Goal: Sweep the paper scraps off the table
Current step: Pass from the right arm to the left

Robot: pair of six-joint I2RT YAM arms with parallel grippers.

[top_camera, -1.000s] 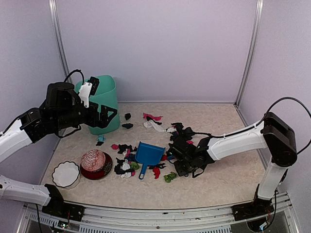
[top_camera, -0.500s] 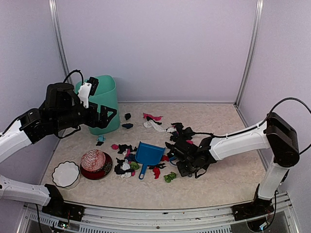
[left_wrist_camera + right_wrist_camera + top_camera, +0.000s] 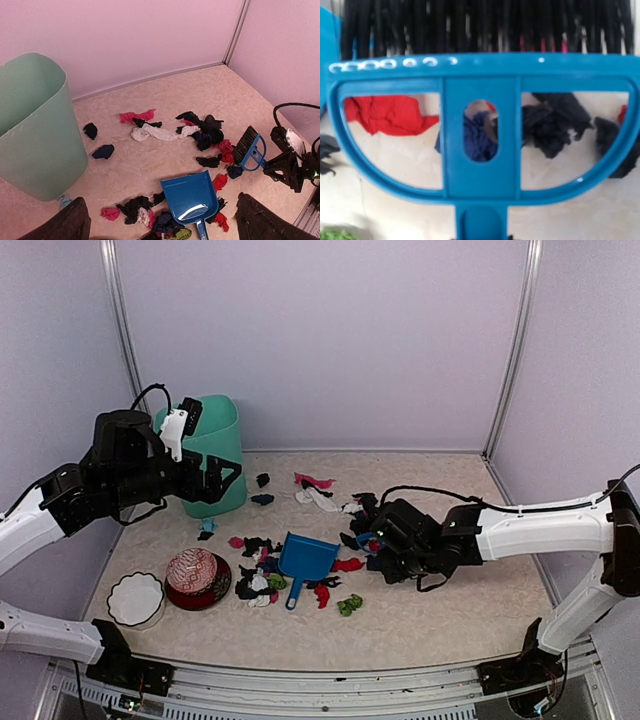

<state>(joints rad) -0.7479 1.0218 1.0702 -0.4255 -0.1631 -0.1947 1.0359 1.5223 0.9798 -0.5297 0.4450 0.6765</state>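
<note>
My right tool (image 3: pixel 388 540) is clenched on the handle of the little blue brush (image 3: pixel 250 147), bristles pointing away from the tool and down toward the counter (image 3: pixel 450 612). My left tool (image 3: pixel 228 478) is released, jaws spread wide with nothing between them, hanging beside the green bin (image 3: pixel 215 445).

The paper scraps (image 3: pixel 205 132) lie scattered. A dark clump with red bits sits right under and just past the bristles. A second heap lies beyond the blue dustpan (image 3: pixel 305 558), on the far side from the right tool. A few strays sit nearer the bin, below and ahead of the left tool.

I judge these scraps to be featherweight, soft and springy. They should skid and tumble ahead of the bristles rather than slide neatly, and some may snag in them. I wouldn't pinch them one by one. The thing to hold is the stiff brush handle, already in hand, and the dustpan by its handle, which points toward the arms' bases.

The right wrist view gives only the brush frame, close and blurred, with red, dark blue and black scraps through its openings. It does not show the whole dustpan. The left wrist view shows the full spread and the brush side-on. The top view nearly hides the brush behind the tool.
</note>
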